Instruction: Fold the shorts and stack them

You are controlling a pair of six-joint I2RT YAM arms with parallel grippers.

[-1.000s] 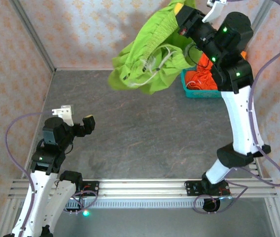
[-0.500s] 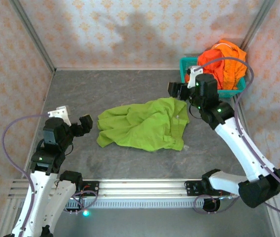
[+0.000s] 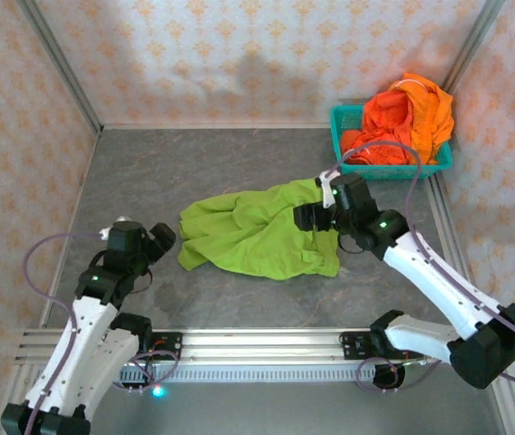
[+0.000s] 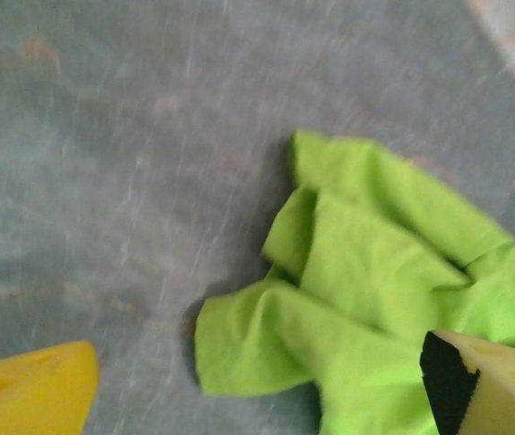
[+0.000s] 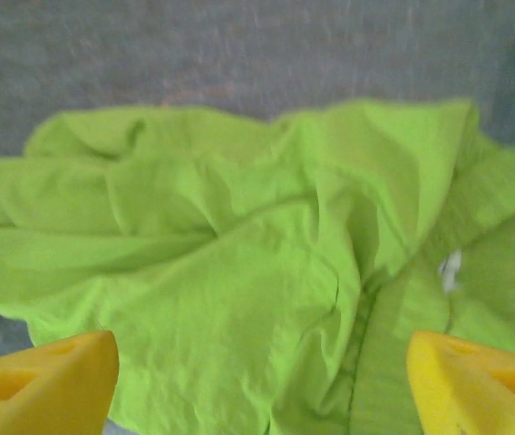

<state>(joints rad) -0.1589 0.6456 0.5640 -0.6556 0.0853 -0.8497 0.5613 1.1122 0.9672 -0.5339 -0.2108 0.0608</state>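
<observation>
The lime green shorts (image 3: 262,237) lie in a rumpled heap on the table (image 3: 149,172), between my two sets of jaws, folded over themselves in no order. My right gripper (image 3: 310,217) hangs right above the heap's right end; through that wrist the cloth spreads beneath both fingers, and my jaws stand wide apart with nothing in them. A small white fleck (image 5: 449,265) shows near my right finger. I take it for the drawstring, so the waist probably lies at that end. My left gripper (image 3: 161,238) sits just beside the heap's left edge, also parted and empty, with a doubled-over corner of cloth just ahead of it and partly between the fingers.

Behind my right gripper, close to it, the orange shorts (image 3: 412,113) are piled in the teal basket (image 3: 393,169), awaiting their turn.

As I judge it, the step in hand is laying this first pair flat; no fold has begun. Next I should lower each gripper onto an outer edge, pinch a single layer rather than a bunch, and draw the ends apart until the cloth lies smooth.
</observation>
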